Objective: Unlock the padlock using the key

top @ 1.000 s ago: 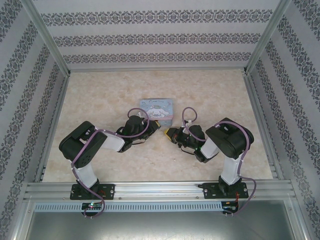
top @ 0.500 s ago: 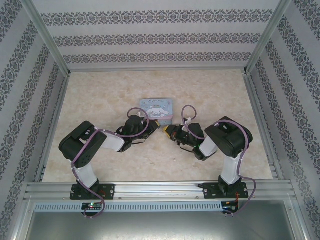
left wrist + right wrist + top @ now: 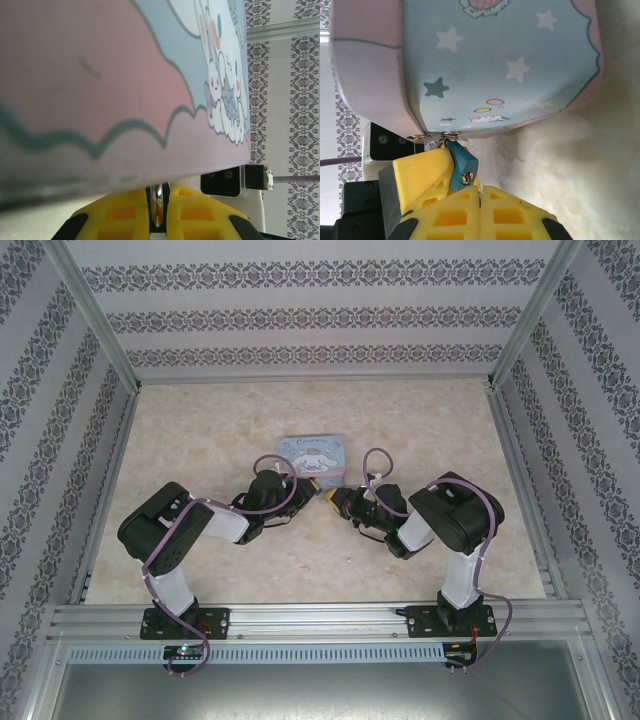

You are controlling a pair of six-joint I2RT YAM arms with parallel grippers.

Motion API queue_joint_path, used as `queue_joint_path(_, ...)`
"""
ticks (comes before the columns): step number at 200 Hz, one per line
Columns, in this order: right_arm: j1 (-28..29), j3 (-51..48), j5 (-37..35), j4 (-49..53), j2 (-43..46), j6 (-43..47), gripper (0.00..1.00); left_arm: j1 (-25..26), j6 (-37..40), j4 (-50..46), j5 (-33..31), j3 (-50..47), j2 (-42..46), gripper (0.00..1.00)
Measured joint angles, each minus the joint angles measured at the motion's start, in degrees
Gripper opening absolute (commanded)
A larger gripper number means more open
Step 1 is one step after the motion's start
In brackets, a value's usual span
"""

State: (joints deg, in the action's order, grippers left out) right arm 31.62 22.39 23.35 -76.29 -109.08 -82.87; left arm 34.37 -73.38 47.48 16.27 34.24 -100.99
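Note:
The teal padlock (image 3: 461, 162) hangs from the latch (image 3: 442, 135) of the light-blue cartoon tin (image 3: 495, 60), its brass keyhole facing my right gripper (image 3: 480, 196). That gripper is shut on the thin grey key (image 3: 471, 176), whose tip sits at the keyhole. A yellow finger (image 3: 420, 172) of my left gripper presses against the padlock's side. In the left wrist view my left gripper (image 3: 159, 202) is shut on the padlock, seen as a dark strip with a silvery glint (image 3: 159, 197), under the tin (image 3: 100, 75). From above, both grippers (image 3: 311, 486) (image 3: 336, 502) meet at the tin's (image 3: 318, 455) near edge.
The tin lies mid-table on the marbled surface (image 3: 200, 420). Patterned walls and aluminium rails (image 3: 310, 618) enclose the table. The right arm's wrist camera housing (image 3: 227, 180) sits close behind the left fingers.
My right gripper has edged up and left toward the padlock and tin. The left arm has stayed put.

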Motion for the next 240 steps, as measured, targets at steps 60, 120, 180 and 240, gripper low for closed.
queue_joint_path(60,-0.37,1.14,0.02,-0.22,0.00,-1.90,0.00,-0.39,-3.80,4.68,-0.37,-0.83,-0.81,0.00)
queue_joint_path(120,-0.76,2.91,0.00,-0.28,0.28,-5.20,0.00,-0.74,-7.82,8.76,-1.92,-0.96,-1.31,0.00)
queue_joint_path(180,-1.14,4.52,0.22,-0.20,0.28,-8.66,0.00,-0.76,-8.59,11.06,-3.87,-0.96,-1.40,0.00)
queue_joint_path(240,-3.39,5.38,3.26,0.22,0.66,-11.34,0.00,-0.61,-8.59,12.52,-2.54,-0.90,-1.55,0.00)
